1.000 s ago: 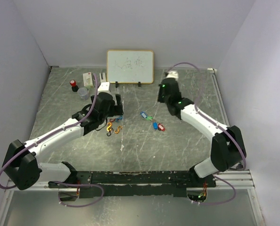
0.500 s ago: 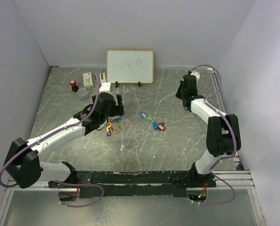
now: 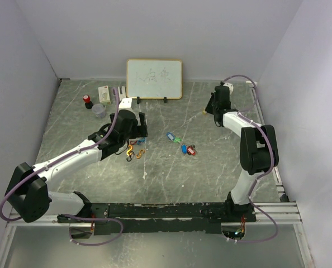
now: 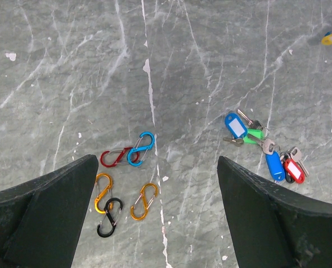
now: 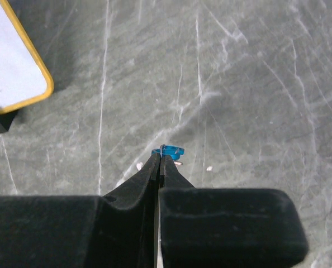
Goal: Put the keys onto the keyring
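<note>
Top external | right arm (image 3: pixel 254 148) folded far-right | right claw (image 5: pixel 160 159) pinching blue ring (image 5: pixel 169 150)

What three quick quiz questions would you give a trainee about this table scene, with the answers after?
1. True or false: the left claw is open and holds nothing.
2. How many clips lie on the table under the left claw?
3. What is the right claw pinching? A: a red key. B: a small blue ring. C: nothing.

Key: 1 true; 2 five (red, blue, black, two orange); 3 B.
</note>
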Available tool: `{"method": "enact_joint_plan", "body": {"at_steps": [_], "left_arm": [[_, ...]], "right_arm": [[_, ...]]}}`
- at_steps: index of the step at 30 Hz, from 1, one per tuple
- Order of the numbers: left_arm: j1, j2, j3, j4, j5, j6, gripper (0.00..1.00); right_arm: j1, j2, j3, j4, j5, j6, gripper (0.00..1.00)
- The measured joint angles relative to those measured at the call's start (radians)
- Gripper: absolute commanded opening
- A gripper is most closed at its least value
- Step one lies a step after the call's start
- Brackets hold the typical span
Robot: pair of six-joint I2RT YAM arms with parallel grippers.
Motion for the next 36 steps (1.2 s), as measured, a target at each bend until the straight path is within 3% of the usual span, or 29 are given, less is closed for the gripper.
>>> {"method": "enact_joint_plan", "body": {"at_steps": [24, 26, 29, 31, 36], "left_arm": [[0.000, 0.013, 0.000, 0.000, 0.001, 0.004, 1.00], [0.000, 0.013, 0.000, 0.000, 0.001, 0.005, 1.00], [0.000, 0.013, 0.000, 0.000, 0.000, 0.007, 1.00], [0.000, 0.013, 0.000, 0.000, 0.000, 0.008, 1.00], [0.000, 0.013, 0.000, 0.000, 0.000, 0.008, 1.00]], "right_arm": [[-0.086, 0.142, 0.179, -0.016, -0.013, -0.001, 0.00], [-0.095, 0.163, 0.202, -0.021, -0.021, -0.001, 0.10], [-0.103, 0.179, 0.221, -0.026, -0.027, 0.004, 0.46], [-0.104, 0.181, 0.224, -0.029, -0.028, 0.010, 0.57], [-0.103, 0.160, 0.177, -0.022, -0.040, 0.014, 0.62]]}}
